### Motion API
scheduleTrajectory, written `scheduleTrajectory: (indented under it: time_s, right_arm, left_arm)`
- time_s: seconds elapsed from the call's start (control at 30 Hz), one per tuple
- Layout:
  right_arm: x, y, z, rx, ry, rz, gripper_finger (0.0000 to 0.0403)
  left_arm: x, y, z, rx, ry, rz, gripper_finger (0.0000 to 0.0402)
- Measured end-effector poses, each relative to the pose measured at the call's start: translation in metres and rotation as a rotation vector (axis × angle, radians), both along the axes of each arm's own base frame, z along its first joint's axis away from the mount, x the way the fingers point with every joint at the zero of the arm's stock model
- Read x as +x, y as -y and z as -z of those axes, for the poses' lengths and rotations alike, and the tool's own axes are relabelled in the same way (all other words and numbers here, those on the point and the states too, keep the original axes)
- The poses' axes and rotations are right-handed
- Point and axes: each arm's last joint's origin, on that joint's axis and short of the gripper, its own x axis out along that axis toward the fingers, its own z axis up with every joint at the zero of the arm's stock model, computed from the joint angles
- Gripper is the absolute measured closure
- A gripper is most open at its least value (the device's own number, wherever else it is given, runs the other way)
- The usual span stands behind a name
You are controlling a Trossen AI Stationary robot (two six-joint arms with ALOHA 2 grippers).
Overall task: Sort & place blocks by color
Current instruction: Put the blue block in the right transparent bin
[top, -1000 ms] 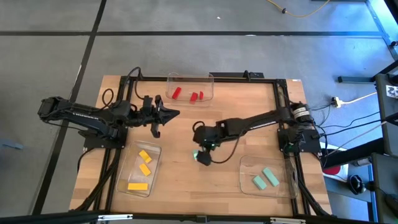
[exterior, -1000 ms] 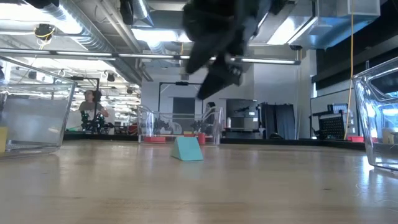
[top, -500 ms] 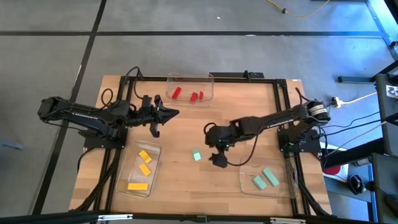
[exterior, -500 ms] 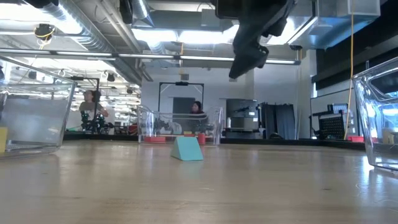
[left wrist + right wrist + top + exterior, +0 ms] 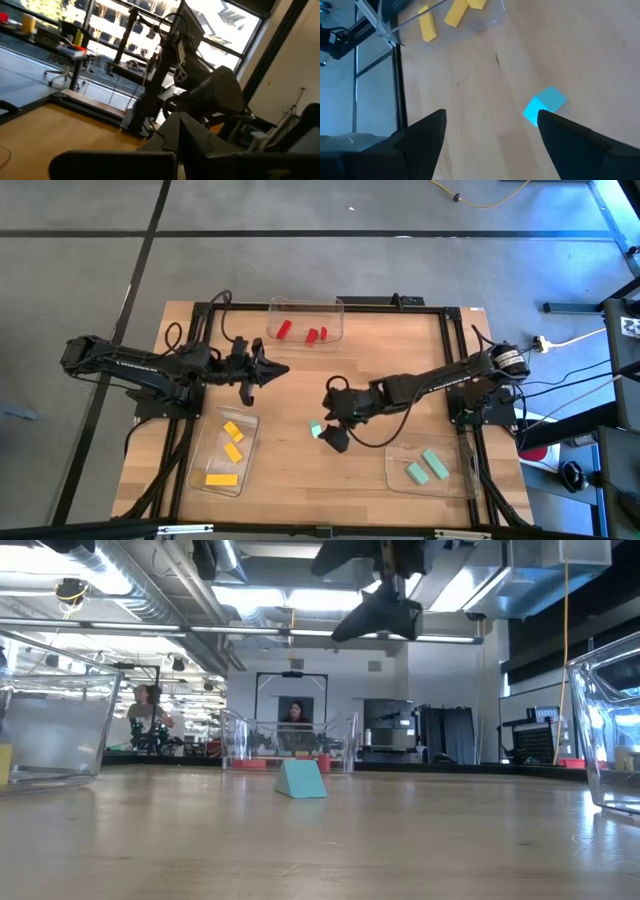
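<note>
On the table (image 5: 400,350) the one loose piece is a teal block (image 5: 316,430) lying on bare wood near the middle, between the tray of yellow blocks (image 5: 231,451) and the tray of teal blocks (image 5: 427,466); in the low view it sits alone (image 5: 301,780), touching nothing. The right tool (image 5: 333,437) hangs just beside it and clear above the wood, fingers spread wide and holding nothing; the right wrist view shows the block (image 5: 545,104) ahead of the gap, close to one finger (image 5: 572,145) and off the centre line. The step in hand looks to be the pickup of this last unsorted piece; the next move calls for centring the fingers over it, descending, closing, then carrying it to the teal tray. Farther off, the left tool (image 5: 262,372) waits above the table, shut and empty; beyond it the far tray holds the red blocks (image 5: 303,332).
</note>
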Motion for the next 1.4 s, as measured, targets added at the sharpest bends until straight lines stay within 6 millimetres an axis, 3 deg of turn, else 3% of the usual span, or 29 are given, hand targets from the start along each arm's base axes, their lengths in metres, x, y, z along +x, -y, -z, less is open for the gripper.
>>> scheduleTrajectory:
  time_s: [0.53,0.9,1.13,1.4]
  right_arm:
    - [-0.012,-0.034,0.002,0.117,-0.042,0.31,0.0087]
    - [-0.013,-0.029,0.008,0.024,-0.006,0.52,0.0087]
    - [-0.001,-0.037,0.026,0.023,-0.035,0.505,0.0087]
    - [0.044,-0.054,0.043,-0.047,-0.129,0.499,0.0087]
  left_arm:
    - [-0.008,-0.009,-0.004,-0.054,-0.007,0.449,0.0402]
    - [-0.012,-0.013,-0.008,-0.019,0.023,0.337,0.0402]
    - [-0.011,-0.005,-0.007,-0.026,0.022,0.341,0.0401]
    - [-0.012,-0.004,-0.008,-0.039,0.031,0.303,0.0402]
